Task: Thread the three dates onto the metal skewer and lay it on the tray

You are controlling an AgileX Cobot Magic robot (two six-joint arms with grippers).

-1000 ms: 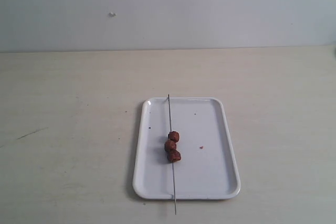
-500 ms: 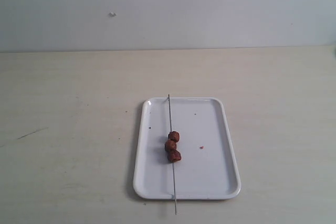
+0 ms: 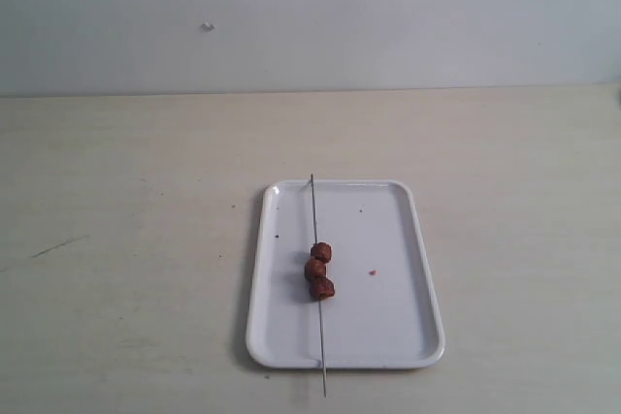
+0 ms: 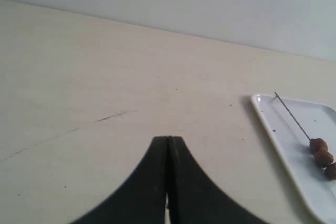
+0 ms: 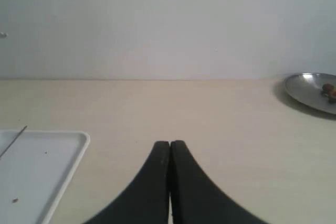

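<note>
The white tray [image 3: 388, 336] lies on the table, near its front edge. Across its left half lies the metal skewer [image 3: 314, 210], with its near tip sticking out past the tray's front rim. Three reddish-brown dates [image 3: 319, 270] sit threaded on the skewer in a tight row at mid-tray. The left wrist view shows the tray [image 4: 273, 129], the skewer [image 4: 291, 119] and the dates [image 4: 322, 157] off to one side of my left gripper [image 4: 168, 139], which is shut and empty over bare table. My right gripper [image 5: 170, 142] is shut and empty too, up in the air to the right of the tray. Neither gripper appears in the exterior view.
A tiny red crumb [image 3: 372, 271] lies on the tray to the right of the dates. In the right wrist view a round metal plate [image 5: 307, 90] holding something brown [image 5: 329, 91] sits far off on the table. A dark scratch [image 3: 56, 246] marks the tabletop at the left.
</note>
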